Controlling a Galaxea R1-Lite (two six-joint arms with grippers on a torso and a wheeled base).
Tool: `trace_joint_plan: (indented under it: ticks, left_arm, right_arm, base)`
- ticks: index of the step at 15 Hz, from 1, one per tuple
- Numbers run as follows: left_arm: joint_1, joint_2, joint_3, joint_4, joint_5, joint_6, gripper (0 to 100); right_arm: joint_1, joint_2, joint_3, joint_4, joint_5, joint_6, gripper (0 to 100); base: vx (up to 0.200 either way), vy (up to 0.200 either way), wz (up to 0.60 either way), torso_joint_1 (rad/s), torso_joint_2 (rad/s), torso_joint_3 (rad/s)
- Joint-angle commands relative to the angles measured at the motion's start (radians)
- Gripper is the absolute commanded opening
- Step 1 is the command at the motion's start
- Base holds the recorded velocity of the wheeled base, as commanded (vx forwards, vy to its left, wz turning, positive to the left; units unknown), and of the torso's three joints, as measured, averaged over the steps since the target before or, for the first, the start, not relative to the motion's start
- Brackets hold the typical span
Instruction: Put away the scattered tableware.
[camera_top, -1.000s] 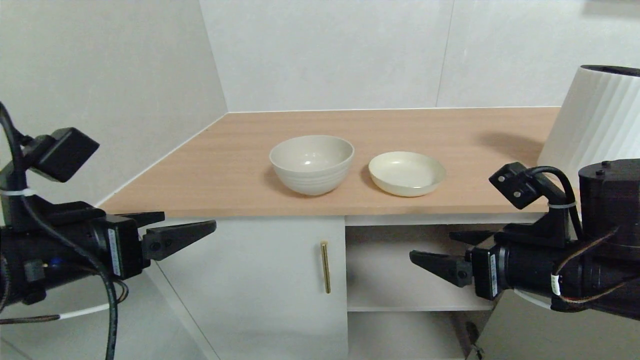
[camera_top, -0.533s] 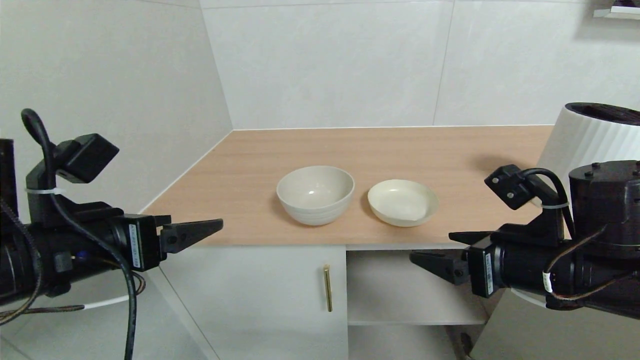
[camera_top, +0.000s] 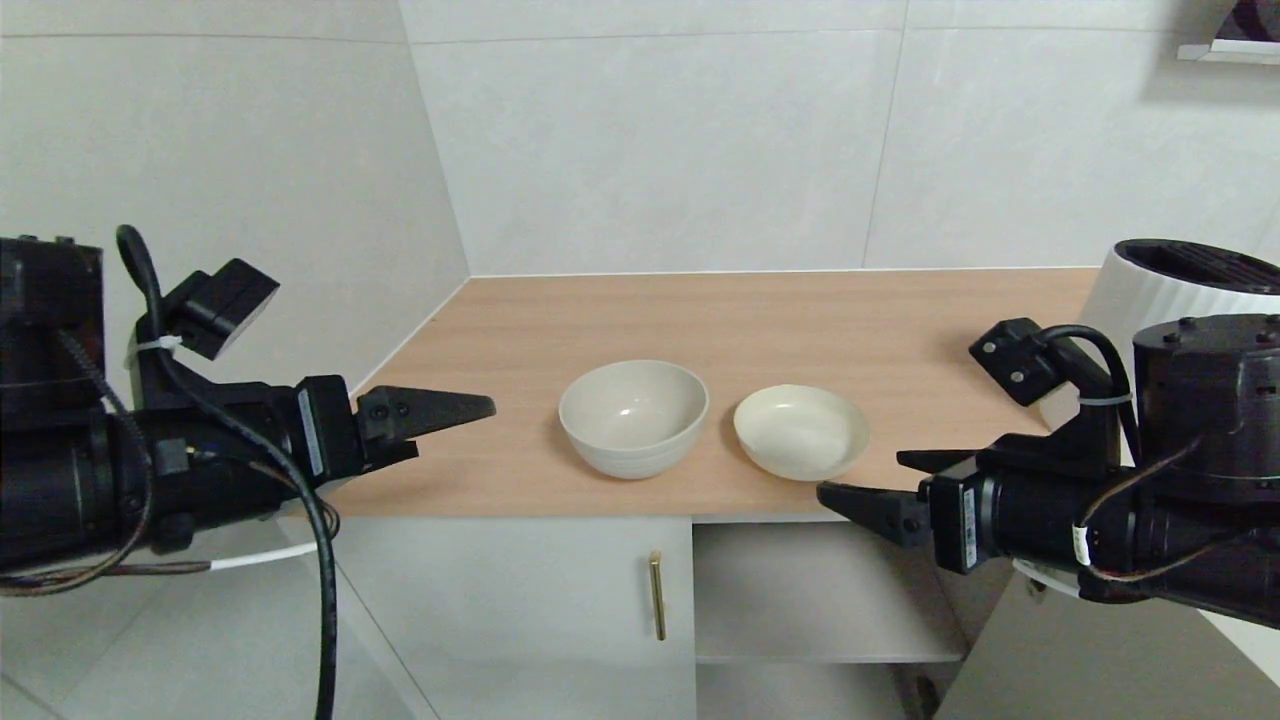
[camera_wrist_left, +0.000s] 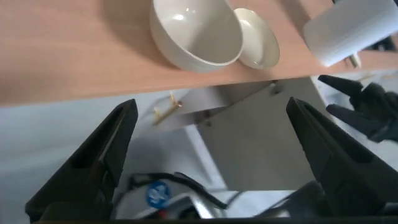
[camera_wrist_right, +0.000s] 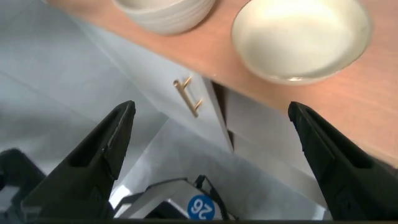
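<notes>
Your left gripper is spread wide with nothing in it. It sits off the counter's left front corner, at about the height of the worktop, with the fingers pointing across toward the middle. The deep bowl stands upright near the front edge, and it lies straight ahead of those fingers with bare wood between them.

Your right gripper is also open and empty. It is held level just below the front edge, pointing inward. The shallow dish sits upright just beside the bowl, apart from it, and lies a little above and inward of the right fingertips.

So the left arm is nearer the bowl and the right arm nearer the dish. Both pieces are round, so neither has a long axis to line up with, and you would likely grip each by its rim.

Both forearms lie roughly horizontal, facing each other. The open cabinet shelf sits right under the dish, beside the closed door, and is probably where the tableware goes.
</notes>
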Motion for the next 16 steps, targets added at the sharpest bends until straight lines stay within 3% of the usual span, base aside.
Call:
trace_joint_plan:
  ticks: [1, 2, 4, 5, 6, 9, 11, 13, 16]
  left_arm:
    - [-0.011, 0.077, -0.057, -0.003, -0.001, -0.081, 100]
    - [-0.012, 0.114, -0.095, -0.006, -0.001, -0.155, 100]
    - [-0.012, 0.170, -0.134, -0.022, 0.005, -0.258, 100]
    - [-0.012, 0.198, -0.135, -0.044, 0.007, -0.274, 100]
    - [-0.012, 0.223, -0.135, -0.067, 0.008, -0.276, 100]
    - [-0.029, 0.289, -0.134, -0.102, 0.042, -0.276, 100]
    - [-0.041, 0.322, -0.140, -0.104, 0.070, -0.276, 100]
    - [-0.092, 0.404, -0.155, -0.105, 0.142, -0.262, 100]
    - [-0.097, 0.450, -0.178, -0.105, 0.165, -0.236, 100]
  right_arm:
    - [-0.002, 0.021, -0.033, 0.011, -0.007, 0.006, 100]
    - [-0.002, 0.025, -0.073, 0.063, -0.019, 0.025, 100]
    - [-0.002, 0.045, -0.199, 0.227, -0.047, 0.156, 100]
    - [-0.005, 0.070, -0.296, 0.353, -0.067, 0.259, 100]
    - [-0.017, 0.104, -0.365, 0.430, -0.111, 0.308, 100]
    - [-0.039, 0.168, -0.411, 0.451, -0.219, 0.337, 100]
    - [-0.040, 0.168, -0.411, 0.451, -0.219, 0.337, 100]
    - [-0.043, 0.168, -0.408, 0.451, -0.220, 0.334, 100]
    - [-0.043, 0.171, -0.406, 0.451, -0.220, 0.334, 100]
  base:
    - [0.000, 0.000, 0.00, 0.000, 0.00, 0.000]
    - [0.000, 0.000, 0.00, 0.000, 0.00, 0.000]
    - [0.000, 0.000, 0.00, 0.000, 0.00, 0.000]
    - [0.000, 0.000, 0.00, 0.000, 0.00, 0.000]
    - [0.000, 0.000, 0.00, 0.000, 0.00, 0.000]
    - [0.000, 0.000, 0.00, 0.000, 0.00, 0.000]
    - [0.000, 0.000, 0.00, 0.000, 0.00, 0.000]
    - [0.000, 0.000, 0.00, 0.000, 0.00, 0.000]
    - [0.000, 0.000, 0.00, 0.000, 0.00, 0.000]
